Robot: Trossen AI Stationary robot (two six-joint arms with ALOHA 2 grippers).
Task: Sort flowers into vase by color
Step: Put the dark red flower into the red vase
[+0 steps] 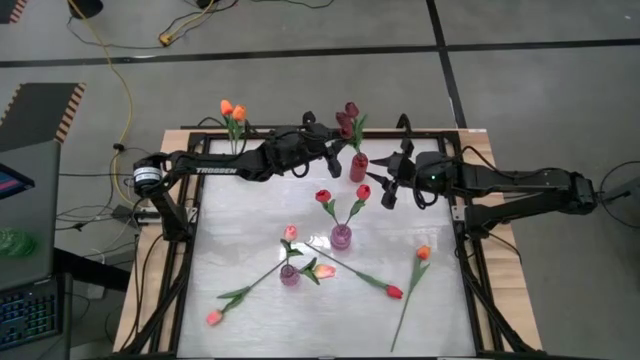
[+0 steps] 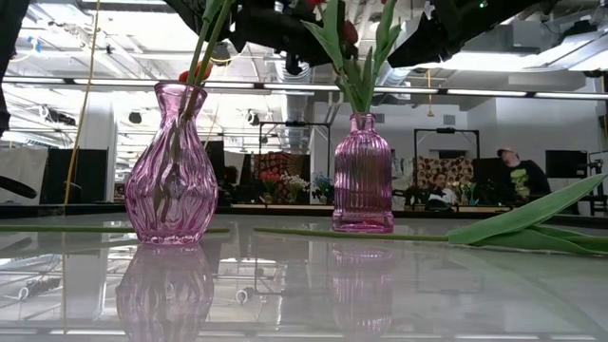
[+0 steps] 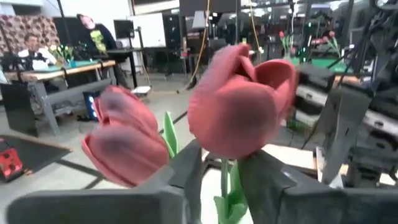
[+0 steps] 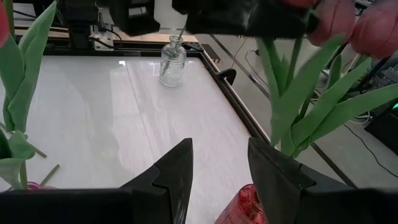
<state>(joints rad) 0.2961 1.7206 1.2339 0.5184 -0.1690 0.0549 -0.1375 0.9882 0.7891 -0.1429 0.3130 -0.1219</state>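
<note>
The red vase (image 1: 358, 166) stands near the far edge and holds maroon tulips (image 1: 348, 118). My left gripper (image 1: 337, 142) (image 3: 224, 155) is at these tulips, open. One maroon tulip's stem (image 3: 224, 180) passes between its fingers, with the head (image 3: 242, 106) just beyond them. My right gripper (image 1: 386, 190) (image 4: 219, 155) hovers open and empty just right of the red vase (image 4: 245, 205). Orange tulips (image 1: 232, 110) sit in a clear vase (image 4: 172, 62). Red tulips (image 1: 343, 195) are in a pink vase (image 1: 341, 236), and pink ones (image 1: 290, 233) in another (image 1: 290, 275). My left gripper has the maroon tulip's stem (image 3: 224, 186) between its fingers, just below the head, and the tulip stands upright. A gap shows beside the stem, and I cannot tell whether either finger touches it.
Loose tulips lie on the white table: a pink one (image 1: 215, 317), a red one (image 1: 395, 292) and an orange one (image 1: 423, 253). The low view shows both pink vases (image 2: 176, 171) (image 2: 363, 171). People sit in the room beyond the table.
</note>
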